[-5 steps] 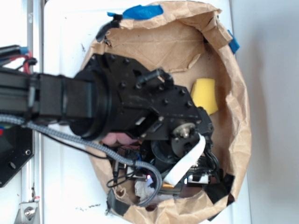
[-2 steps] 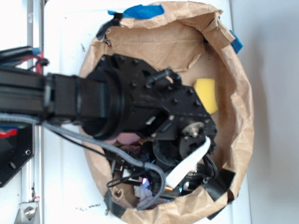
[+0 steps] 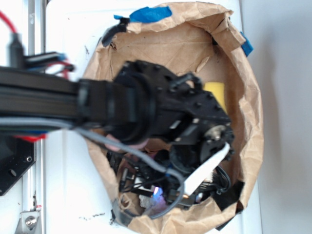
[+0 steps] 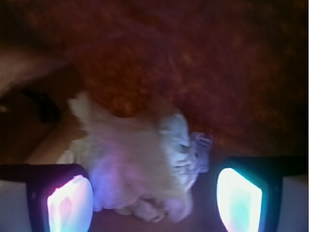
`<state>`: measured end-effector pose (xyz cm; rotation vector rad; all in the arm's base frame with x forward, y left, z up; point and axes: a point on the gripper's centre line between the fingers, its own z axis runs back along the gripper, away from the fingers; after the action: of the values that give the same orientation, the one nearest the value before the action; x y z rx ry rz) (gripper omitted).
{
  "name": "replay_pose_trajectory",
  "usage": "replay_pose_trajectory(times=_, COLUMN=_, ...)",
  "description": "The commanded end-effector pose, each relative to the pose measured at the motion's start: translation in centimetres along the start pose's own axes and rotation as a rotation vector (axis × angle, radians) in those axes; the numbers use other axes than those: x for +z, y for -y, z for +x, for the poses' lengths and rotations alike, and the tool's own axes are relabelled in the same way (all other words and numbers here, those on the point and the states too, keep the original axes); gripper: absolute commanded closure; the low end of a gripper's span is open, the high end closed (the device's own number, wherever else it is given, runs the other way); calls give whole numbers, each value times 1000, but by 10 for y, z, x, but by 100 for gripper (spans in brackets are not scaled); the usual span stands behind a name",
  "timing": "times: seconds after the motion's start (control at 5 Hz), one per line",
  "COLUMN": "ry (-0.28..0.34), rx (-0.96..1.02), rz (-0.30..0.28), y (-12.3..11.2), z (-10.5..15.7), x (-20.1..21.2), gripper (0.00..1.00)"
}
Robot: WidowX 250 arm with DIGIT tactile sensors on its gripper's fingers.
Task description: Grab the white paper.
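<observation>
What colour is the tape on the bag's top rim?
Blue tape, clearest in the exterior view.

A white table [image 3: 68,29] carries a big open brown paper bag [image 3: 248,126], filling the frame's middle.

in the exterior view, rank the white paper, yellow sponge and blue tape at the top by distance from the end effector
1. White paper, right beside the end effector, bottom of the bag.
2. Yellow sponge, up at the right.
3. Blue tape, top rim.
</observation>
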<state>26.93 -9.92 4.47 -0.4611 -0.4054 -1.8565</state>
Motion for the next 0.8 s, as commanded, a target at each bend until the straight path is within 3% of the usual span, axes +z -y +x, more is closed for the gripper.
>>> replay_pose_trajectory(times=0.0, ry=29, rx=-74, rz=-2, y=-1, z=14, x=-17, gripper=100)
replay_pose_trajectory(times=0.6, ry=-5, rx=-45, rz=27, y=4, z=13, x=-10, gripper=100)
